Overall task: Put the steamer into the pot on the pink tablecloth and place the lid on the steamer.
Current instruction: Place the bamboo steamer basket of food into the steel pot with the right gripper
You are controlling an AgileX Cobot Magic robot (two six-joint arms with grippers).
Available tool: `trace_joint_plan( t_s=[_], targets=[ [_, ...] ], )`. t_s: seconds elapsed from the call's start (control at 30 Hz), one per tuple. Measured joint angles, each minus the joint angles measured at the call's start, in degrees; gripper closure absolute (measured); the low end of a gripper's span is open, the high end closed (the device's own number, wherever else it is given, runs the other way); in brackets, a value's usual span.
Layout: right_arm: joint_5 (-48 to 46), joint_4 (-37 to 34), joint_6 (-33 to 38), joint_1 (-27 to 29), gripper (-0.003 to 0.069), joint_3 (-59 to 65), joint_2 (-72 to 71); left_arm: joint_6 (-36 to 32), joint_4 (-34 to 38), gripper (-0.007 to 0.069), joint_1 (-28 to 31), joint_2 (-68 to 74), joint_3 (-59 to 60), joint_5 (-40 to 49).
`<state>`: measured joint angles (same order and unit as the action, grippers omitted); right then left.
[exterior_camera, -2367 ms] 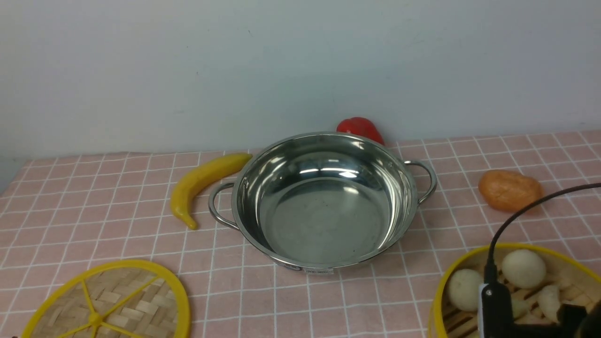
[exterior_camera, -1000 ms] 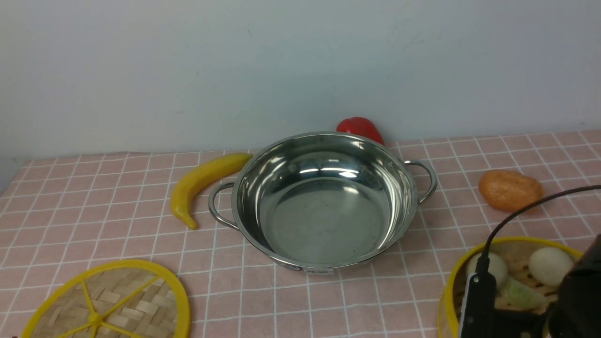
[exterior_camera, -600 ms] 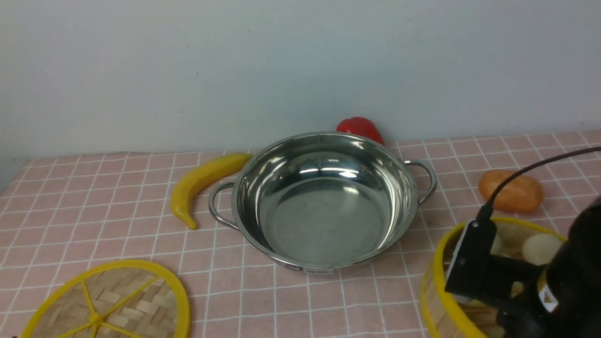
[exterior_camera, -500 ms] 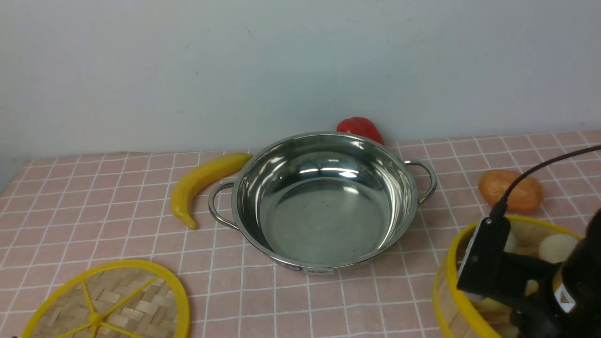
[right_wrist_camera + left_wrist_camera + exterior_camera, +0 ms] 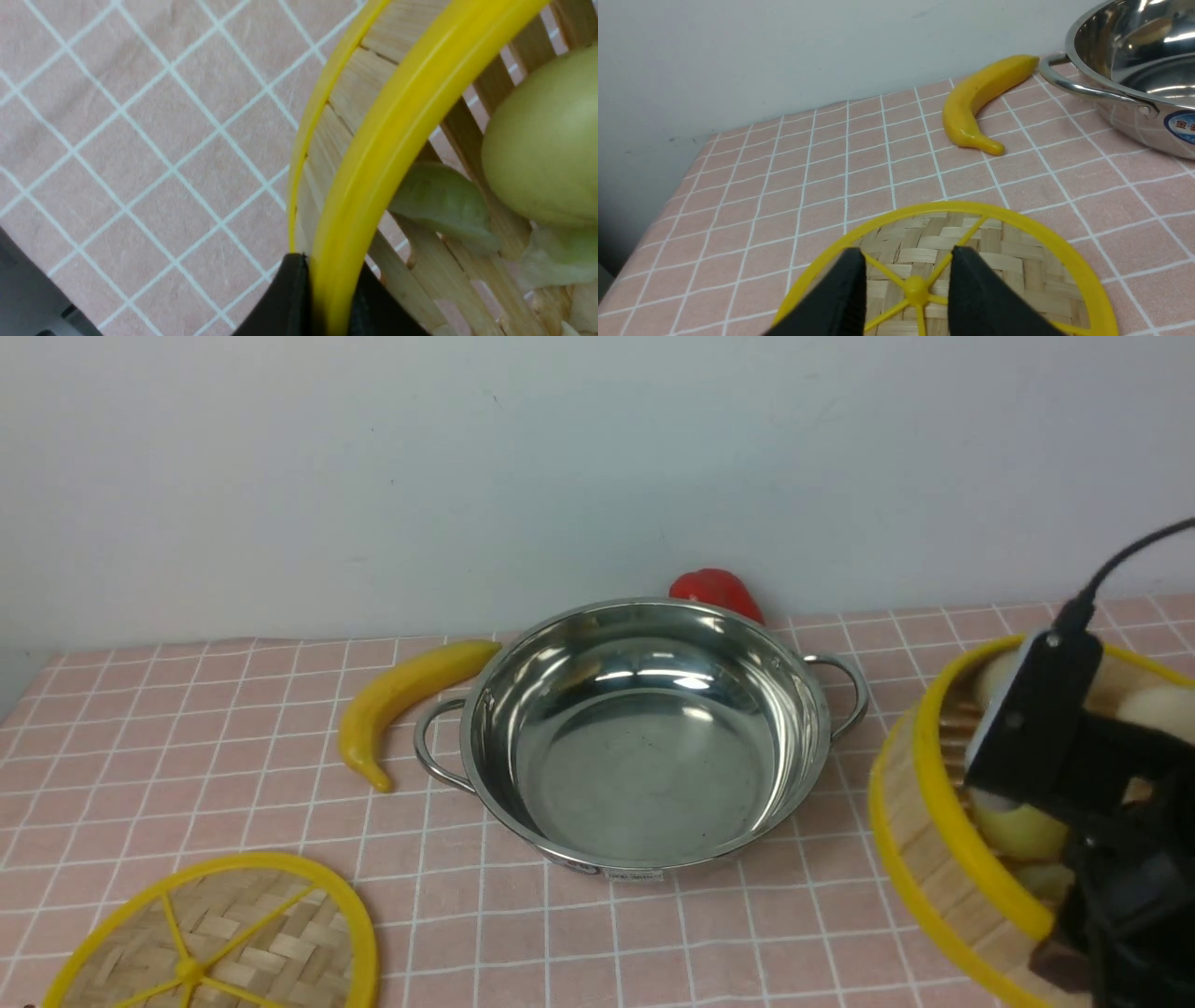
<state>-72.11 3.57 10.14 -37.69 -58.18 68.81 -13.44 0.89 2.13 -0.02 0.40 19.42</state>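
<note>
at the right edge of the pink tablecloth [image 5: 187, 756], the right gripper [image 5: 324, 284] pinches the yellow rim of the steamer [image 5: 920, 840], which hangs tilted beside the steel pot [image 5: 644, 775], not in it, with pale buns [image 5: 1018, 831] inside. near the front left, the left gripper [image 5: 906, 261] hovers with jaws part open short of the lid [image 5: 1017, 252], which lies flat on the cloth.

Left tool [image 5: 908, 254] hovering low, jaws half open, right tool [image 5: 327, 280] aloft, jaws clamped narrow.
</note>
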Motion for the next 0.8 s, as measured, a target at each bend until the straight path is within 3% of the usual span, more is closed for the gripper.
trace_joint_plan(
  t_s=[0.5, 0.8],
  targets=[
    [-0.45, 1.03, 10.81, -0.49, 0.0573, -25.07, 17.88, 0.00, 0.00, 0.0382, 0.00, 0.00, 0.00, 0.00],
    [-0.45, 3.14, 15.77, -7.45, 0.0573, -37.22, 30.73, 0.00, 0.00, 0.0382, 0.00, 0.00, 0.00, 0.00]
  ],
)
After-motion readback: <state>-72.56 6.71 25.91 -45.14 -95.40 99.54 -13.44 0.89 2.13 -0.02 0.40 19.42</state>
